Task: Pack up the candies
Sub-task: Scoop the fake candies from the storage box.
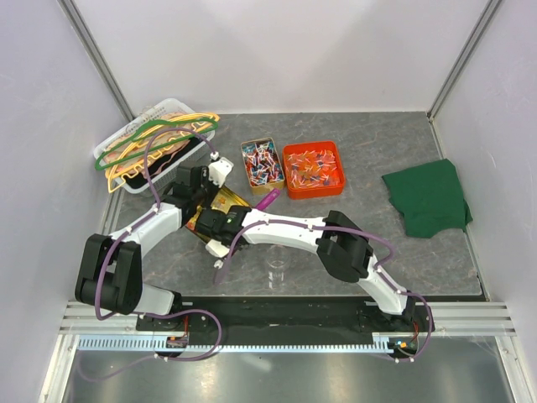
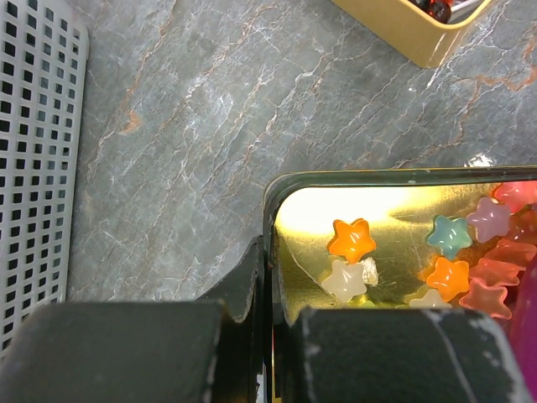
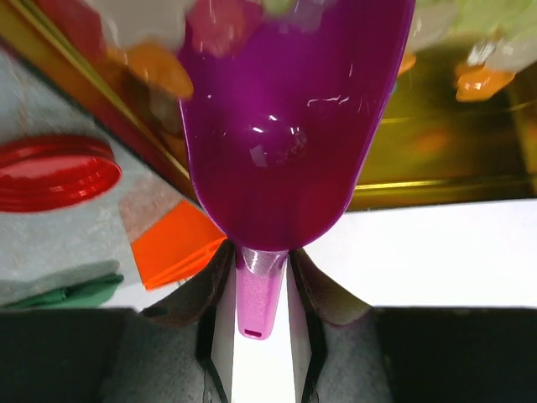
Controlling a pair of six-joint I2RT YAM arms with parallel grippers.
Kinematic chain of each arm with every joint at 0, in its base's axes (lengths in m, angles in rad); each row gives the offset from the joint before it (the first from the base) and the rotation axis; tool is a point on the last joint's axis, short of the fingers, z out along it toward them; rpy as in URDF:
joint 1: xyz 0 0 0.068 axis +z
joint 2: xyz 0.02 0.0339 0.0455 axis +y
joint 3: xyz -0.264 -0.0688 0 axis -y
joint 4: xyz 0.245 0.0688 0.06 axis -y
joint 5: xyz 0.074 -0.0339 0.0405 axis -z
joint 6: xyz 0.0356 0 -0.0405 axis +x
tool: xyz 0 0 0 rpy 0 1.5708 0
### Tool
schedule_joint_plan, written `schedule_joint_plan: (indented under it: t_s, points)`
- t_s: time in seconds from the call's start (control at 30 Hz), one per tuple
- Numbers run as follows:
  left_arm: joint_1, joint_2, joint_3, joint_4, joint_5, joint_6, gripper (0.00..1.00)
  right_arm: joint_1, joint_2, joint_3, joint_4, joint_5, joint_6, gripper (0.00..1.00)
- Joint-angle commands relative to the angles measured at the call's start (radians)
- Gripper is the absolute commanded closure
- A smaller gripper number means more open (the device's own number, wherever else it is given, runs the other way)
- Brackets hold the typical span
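Left gripper (image 2: 269,281) is clenched on the rim of the gold tin (image 2: 352,177). Right gripper (image 3: 258,281) pinches the purple scoop (image 3: 289,126) by its handle. Star candies (image 2: 351,239) lie in the tin (bowl dipping among them). Scooping step, probably; next calls for a level lift.
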State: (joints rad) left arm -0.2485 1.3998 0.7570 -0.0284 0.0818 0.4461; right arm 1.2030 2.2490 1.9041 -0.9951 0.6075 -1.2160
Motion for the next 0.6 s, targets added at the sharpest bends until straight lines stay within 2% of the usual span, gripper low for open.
schedule_joint_plan:
  t_s: [0.0,0.57]
  points:
    - [-0.003,-0.028,0.039,0.079,0.018,-0.060,0.98,0.010,0.070,0.049,-0.056,-0.135,0.071,1.00]
    - [-0.003,-0.033,0.044,-0.044,-0.016,-0.101,0.98,0.009,0.118,0.159,-0.112,-0.359,0.377,1.00]
